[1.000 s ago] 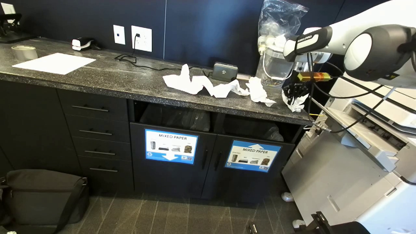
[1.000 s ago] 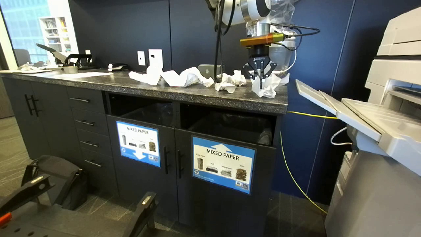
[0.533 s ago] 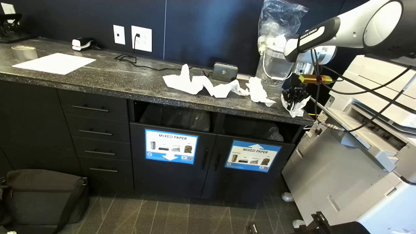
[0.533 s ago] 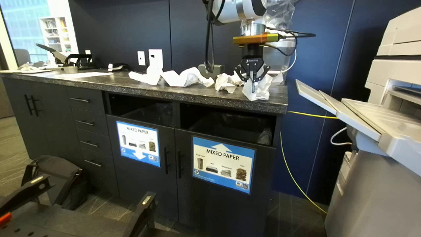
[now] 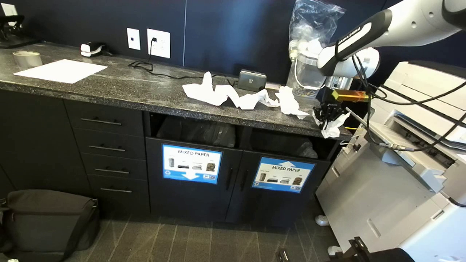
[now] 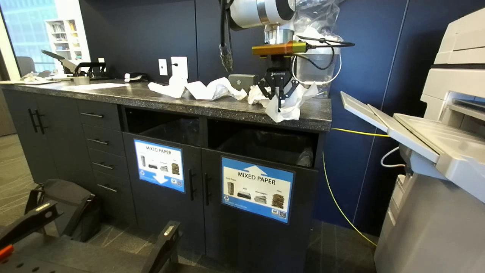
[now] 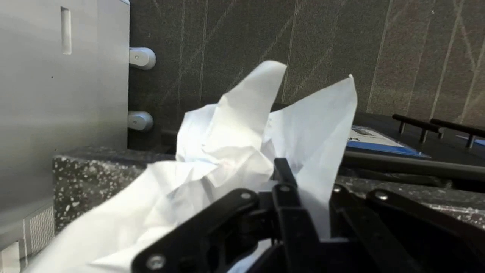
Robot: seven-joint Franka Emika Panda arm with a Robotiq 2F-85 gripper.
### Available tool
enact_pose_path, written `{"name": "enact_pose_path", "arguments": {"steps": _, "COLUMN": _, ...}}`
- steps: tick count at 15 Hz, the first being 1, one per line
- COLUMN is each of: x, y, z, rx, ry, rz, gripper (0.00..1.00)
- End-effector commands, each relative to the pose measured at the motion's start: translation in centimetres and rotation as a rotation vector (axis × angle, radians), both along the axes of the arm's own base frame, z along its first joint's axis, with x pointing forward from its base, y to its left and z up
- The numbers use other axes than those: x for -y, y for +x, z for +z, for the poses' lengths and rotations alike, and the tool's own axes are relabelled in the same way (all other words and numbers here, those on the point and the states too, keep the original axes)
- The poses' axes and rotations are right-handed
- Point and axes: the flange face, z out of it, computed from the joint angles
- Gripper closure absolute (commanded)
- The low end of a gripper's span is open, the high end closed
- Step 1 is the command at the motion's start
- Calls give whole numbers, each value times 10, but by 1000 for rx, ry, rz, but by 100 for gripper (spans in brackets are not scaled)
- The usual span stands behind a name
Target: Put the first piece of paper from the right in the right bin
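Starting at the left, we are seeing the flat sheet (image 5: 62, 71) lying on the counter (image 5: 145, 91) where it was lying a second ago. Moving right, we are finding the crumpled paper (image 5: 205, 94) and the neighbouring crumpled piece (image 5: 289, 103) staying put too. Beneath them, the left bin (image 6: 170, 131) is showing its opening, and beside it the right bin (image 6: 265, 146) is waiting, with our paper not yet going in.

Farther right we are meeting the change: over the last second the gripper (image 6: 279, 109) is travelling toward the counter's front edge, and a little leftward, pinched closed around the rightmost piece of paper (image 6: 291, 108). That piece is now overlapping the counter's front face in both exterior views, and in the wrist view it is poking past the edge above the floor (image 7: 227, 45); whether it is brushing the counter, we are not managing to tell. At the far right, the printer (image 5: 382, 193) is standing unmoved.

For the task, we are judging the pick done and the carry beginning. The next move is probably calling for clearing the edge, sinking lower and tucking back under the counter, where loose folds are risking a snag.
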Motion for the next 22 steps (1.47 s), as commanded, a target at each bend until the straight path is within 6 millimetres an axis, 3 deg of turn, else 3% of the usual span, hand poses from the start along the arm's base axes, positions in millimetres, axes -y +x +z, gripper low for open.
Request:
{"name": "enact_pose_path", "arguments": {"steps": 1, "x": -21, "y": -41, "z": 7, "rx": 51, "ry": -1, "rz": -45, "gripper": 88}}
{"name": "enact_pose_path", "arguments": {"steps": 9, "x": -71, "y": -128, "z": -2, "rx": 144, "ry": -7, "rz": -87, "gripper": 88}}
{"name": "enact_pose_path", "arguments": {"steps": 17, "x": -122, "y": -249, "z": -32, "rx": 257, "ry": 29, "rz": -68, "gripper": 88}}
{"name": "enact_pose_path", "arguments": {"steps": 20, "x": -121, "y": -262, "z": -41, "rx": 343, "ry": 29, "rz": -56, "gripper": 88}}
{"name": "enact_pose_path", "arguments": {"steps": 22, "x": -119, "y": -257, "z": -45, "rx": 404, "ry": 24, "rz": -54, "gripper": 88}}
